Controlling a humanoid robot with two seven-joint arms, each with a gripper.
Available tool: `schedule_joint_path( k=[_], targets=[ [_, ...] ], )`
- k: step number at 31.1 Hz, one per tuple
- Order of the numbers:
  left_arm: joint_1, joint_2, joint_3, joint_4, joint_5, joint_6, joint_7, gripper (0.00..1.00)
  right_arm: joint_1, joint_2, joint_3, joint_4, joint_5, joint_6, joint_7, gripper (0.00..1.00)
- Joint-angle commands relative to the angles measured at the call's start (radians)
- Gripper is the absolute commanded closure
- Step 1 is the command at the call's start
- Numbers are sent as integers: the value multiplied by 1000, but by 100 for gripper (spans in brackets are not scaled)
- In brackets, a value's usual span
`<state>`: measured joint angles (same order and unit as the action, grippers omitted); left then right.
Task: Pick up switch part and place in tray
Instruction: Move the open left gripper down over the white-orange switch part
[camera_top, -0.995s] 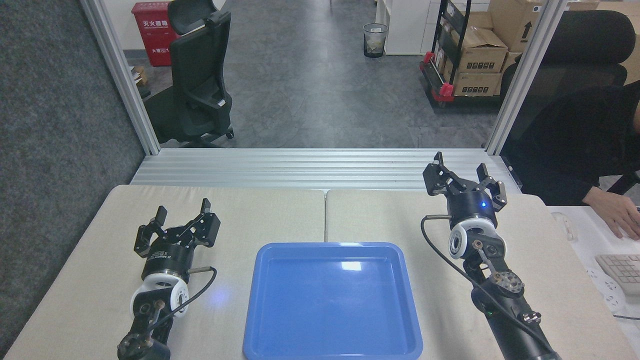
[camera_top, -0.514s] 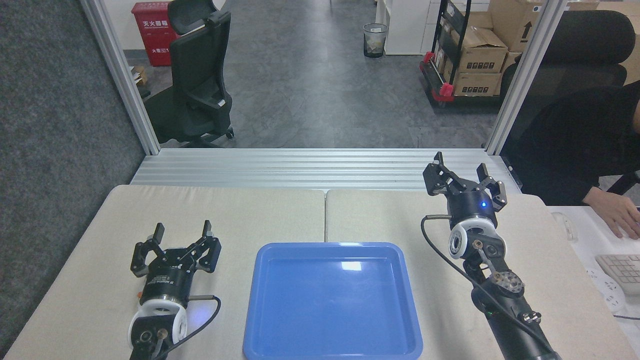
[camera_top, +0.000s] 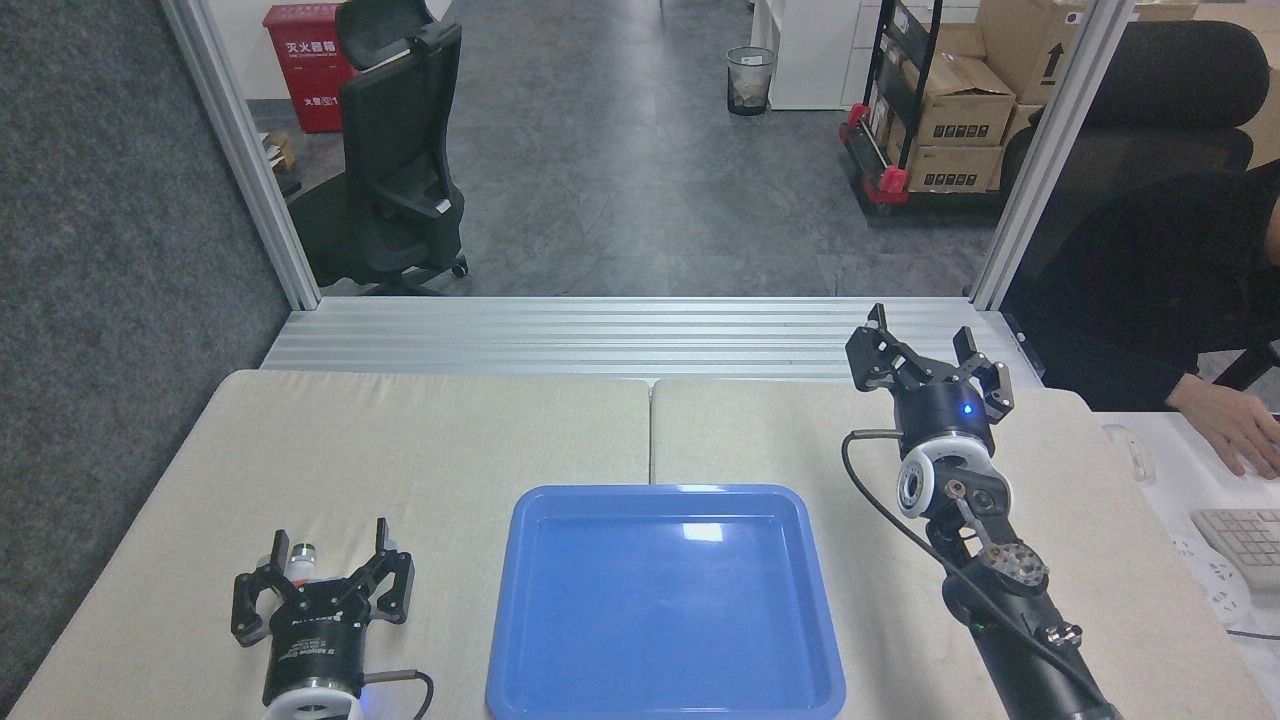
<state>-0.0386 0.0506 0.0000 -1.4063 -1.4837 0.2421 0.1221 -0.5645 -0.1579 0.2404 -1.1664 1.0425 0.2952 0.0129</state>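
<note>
The switch part (camera_top: 298, 556) lies on the beige table (camera_top: 450, 440) near the front left corner, just beyond the left gripper (camera_top: 329, 556) and between its spread fingers, left of the tray (camera_top: 520, 640). Only its silver cylindrical end with the green tip and part of its white body with an orange-red mark are visible, pointing away from the robot; the rest is hidden, so the long axis cannot be confirmed. The left gripper is wide open, holding nothing. The right gripper (camera_top: 925, 345) is raised, open and empty.
</note>
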Motion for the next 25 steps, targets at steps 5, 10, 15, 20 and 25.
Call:
schedule_joint_path(
  k=[5, 10, 15, 20, 25],
  targets=[
    [51, 8, 20, 87, -15, 16, 10, 0, 0, 1, 0, -1, 1, -1, -1, 0],
    [28, 28, 23, 171, -4, 19, 10, 0, 0, 1, 0, -1, -1, -1, -1, 0],
    [9, 57, 41, 210, 0, 20, 10, 0, 0, 0, 0, -1, 1, -1, -1, 0],
    [0, 72, 57, 216, 37, 19, 7, 0, 0, 1, 0, -1, 1, -1, -1, 0],
    [-3, 80, 66, 220, 98, 19, -1, 6, 0, 1, 0, -1, 1, -1, 1, 0]
  ],
)
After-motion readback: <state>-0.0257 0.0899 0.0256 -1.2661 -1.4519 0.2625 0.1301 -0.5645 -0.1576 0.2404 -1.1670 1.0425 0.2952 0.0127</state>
